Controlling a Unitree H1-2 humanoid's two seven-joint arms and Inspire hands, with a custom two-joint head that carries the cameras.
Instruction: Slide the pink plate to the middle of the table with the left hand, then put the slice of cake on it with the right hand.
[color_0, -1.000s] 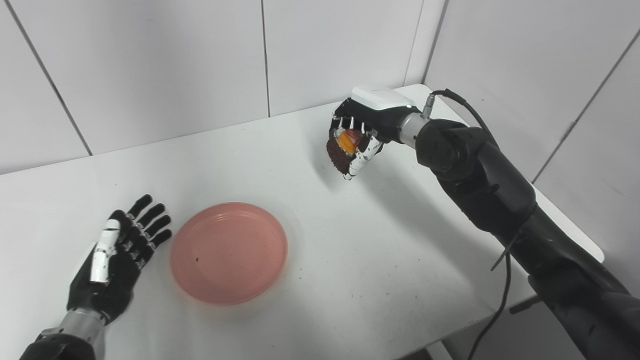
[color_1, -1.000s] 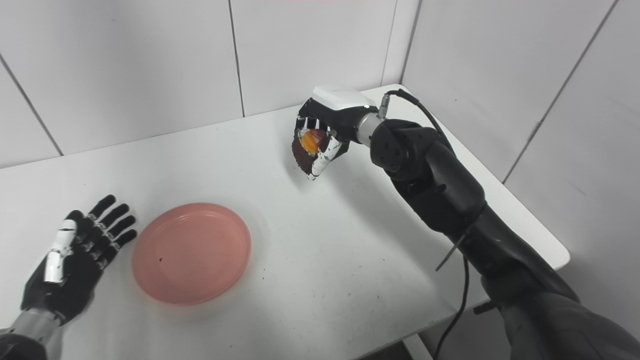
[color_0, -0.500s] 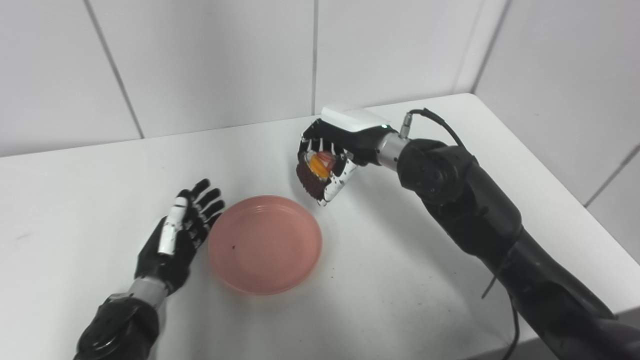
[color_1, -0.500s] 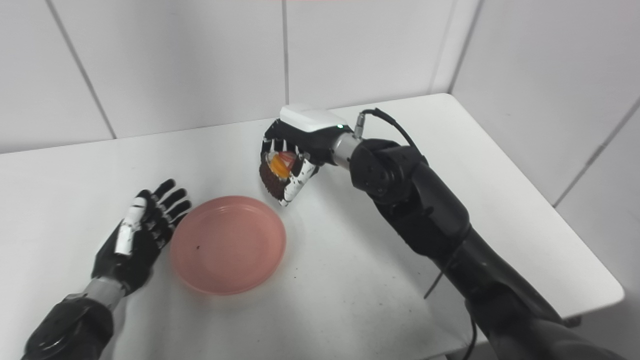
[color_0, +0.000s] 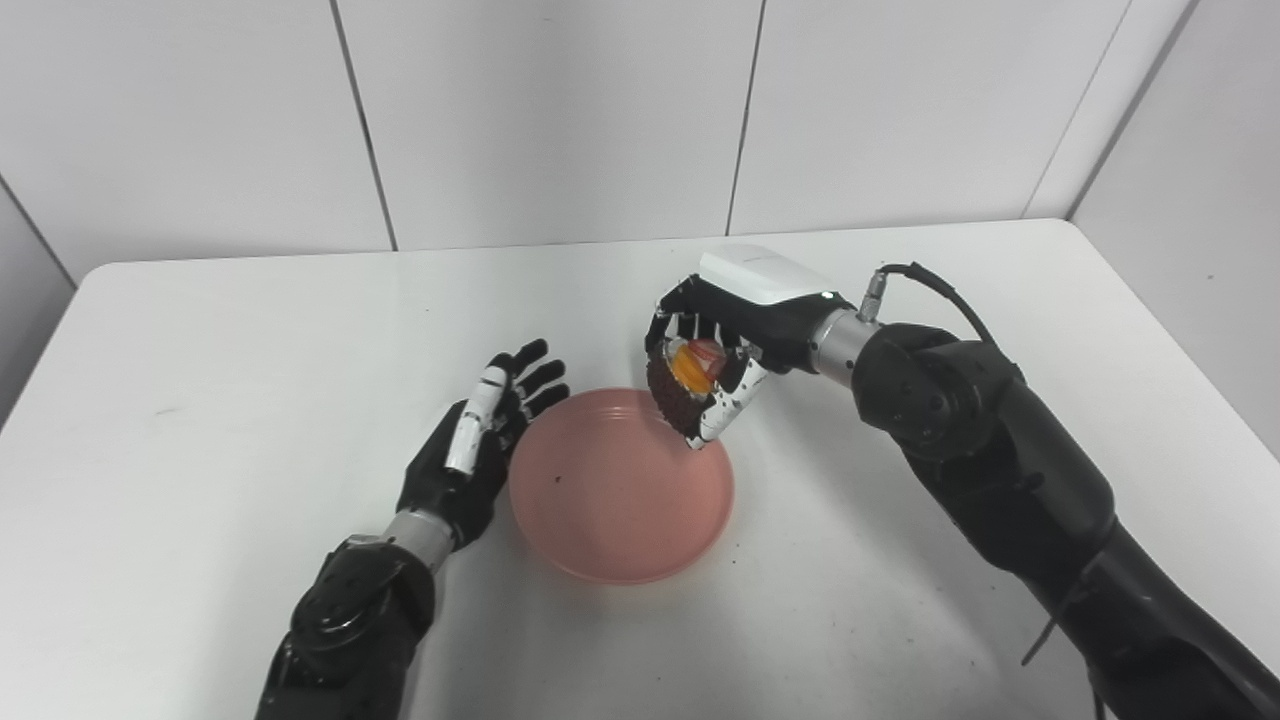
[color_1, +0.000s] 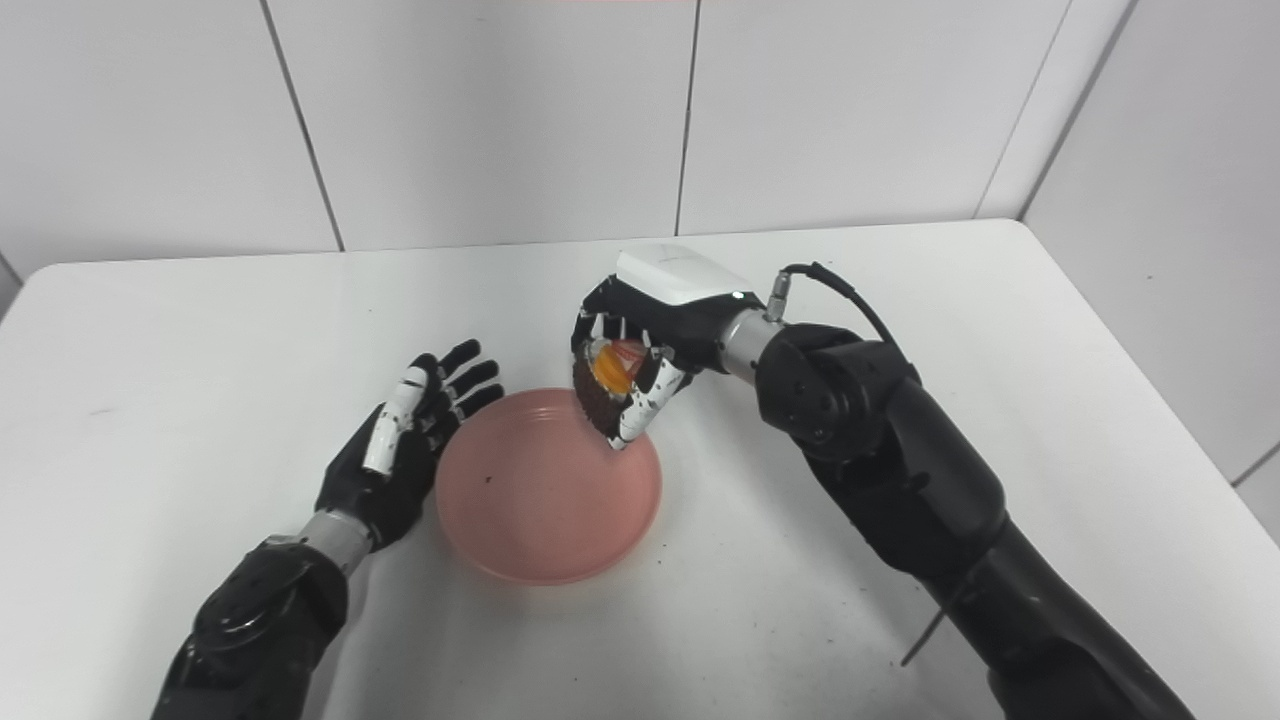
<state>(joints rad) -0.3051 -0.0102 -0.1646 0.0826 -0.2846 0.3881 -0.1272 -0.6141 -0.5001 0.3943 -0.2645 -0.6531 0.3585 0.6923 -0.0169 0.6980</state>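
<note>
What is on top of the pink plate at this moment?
Nothing rests on the pink plate except a tiny dark speck. The right hand holds the slice of cake above its far rim; contact cannot be judged.

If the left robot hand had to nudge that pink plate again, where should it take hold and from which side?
Probably at the pink plate's left rim, coming from the left. The left robot hand lies open right beside that edge, the rim is low and round, suited to a sideways push, and the right robot hand with the slice of cake crowds the far right edge.
</note>
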